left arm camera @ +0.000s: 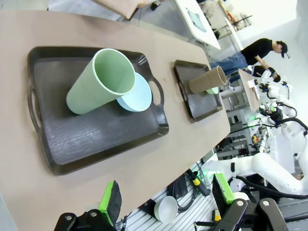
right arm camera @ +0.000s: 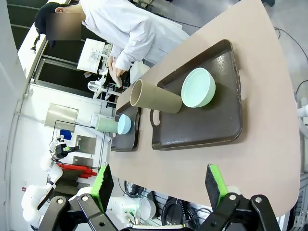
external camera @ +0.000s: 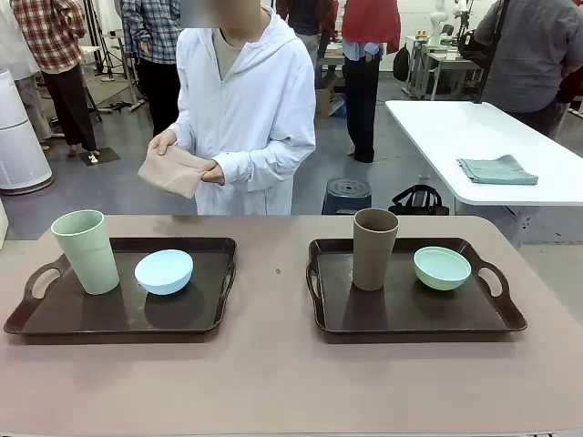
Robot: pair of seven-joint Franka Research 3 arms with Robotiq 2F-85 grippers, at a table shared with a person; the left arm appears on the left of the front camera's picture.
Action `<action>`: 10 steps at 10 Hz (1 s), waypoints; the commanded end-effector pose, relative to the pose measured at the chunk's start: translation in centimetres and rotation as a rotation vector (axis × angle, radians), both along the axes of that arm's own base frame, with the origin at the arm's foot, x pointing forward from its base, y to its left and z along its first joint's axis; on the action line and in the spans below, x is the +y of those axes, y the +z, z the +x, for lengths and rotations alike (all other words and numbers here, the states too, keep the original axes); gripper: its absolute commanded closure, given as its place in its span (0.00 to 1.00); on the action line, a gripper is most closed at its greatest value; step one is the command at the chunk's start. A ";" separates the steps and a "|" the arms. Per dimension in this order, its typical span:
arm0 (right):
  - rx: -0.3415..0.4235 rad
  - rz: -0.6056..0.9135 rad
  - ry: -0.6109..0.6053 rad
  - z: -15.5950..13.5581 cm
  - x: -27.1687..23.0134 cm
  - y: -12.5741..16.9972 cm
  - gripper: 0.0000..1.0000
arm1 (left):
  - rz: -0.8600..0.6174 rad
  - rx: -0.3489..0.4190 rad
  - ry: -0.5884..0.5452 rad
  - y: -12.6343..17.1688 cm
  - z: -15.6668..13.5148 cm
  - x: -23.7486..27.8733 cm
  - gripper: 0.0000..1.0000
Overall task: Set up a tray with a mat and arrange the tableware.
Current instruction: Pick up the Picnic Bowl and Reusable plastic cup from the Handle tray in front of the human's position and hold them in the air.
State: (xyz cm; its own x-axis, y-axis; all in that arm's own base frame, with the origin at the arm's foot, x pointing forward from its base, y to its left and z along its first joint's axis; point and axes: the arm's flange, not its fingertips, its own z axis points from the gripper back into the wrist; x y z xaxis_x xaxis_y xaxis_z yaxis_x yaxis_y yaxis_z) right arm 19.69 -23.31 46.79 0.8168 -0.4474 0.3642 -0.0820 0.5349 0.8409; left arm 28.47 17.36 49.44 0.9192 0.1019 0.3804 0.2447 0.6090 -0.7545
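Front camera low across the table (external camera: 273, 382) toward the person (external camera: 246, 100); both wrist cameras high, tilted over it.

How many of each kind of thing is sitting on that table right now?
Trays: 2, left tray and right tray
Cups: 2, pale green cup and brown cup
Bowls: 2, light blue bowl and mint green bowl
Total: 6

I see my left gripper (left arm camera: 166, 193) spread wide. Pale green cup (left arm camera: 98, 83) sits just beside the light blue bowl (left arm camera: 138, 95) on the near tray (left arm camera: 96, 142). Brown cup (left arm camera: 207, 80) is on the far tray (left arm camera: 198, 107).
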 end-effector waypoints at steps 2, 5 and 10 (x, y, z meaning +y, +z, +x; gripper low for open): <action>-0.023 0.006 0.008 0.1 -0.2 0.1 0.00 | -0.014 -0.025 -0.007 0.1 0.1 0.2 0.00; -0.023 0.006 0.008 0.1 -0.2 0.1 0.00 | -0.014 -0.025 -0.007 0.1 0.1 0.2 0.00; -0.023 0.006 0.008 0.1 -0.2 0.1 0.00 | -0.014 -0.025 -0.007 0.1 0.1 0.2 0.00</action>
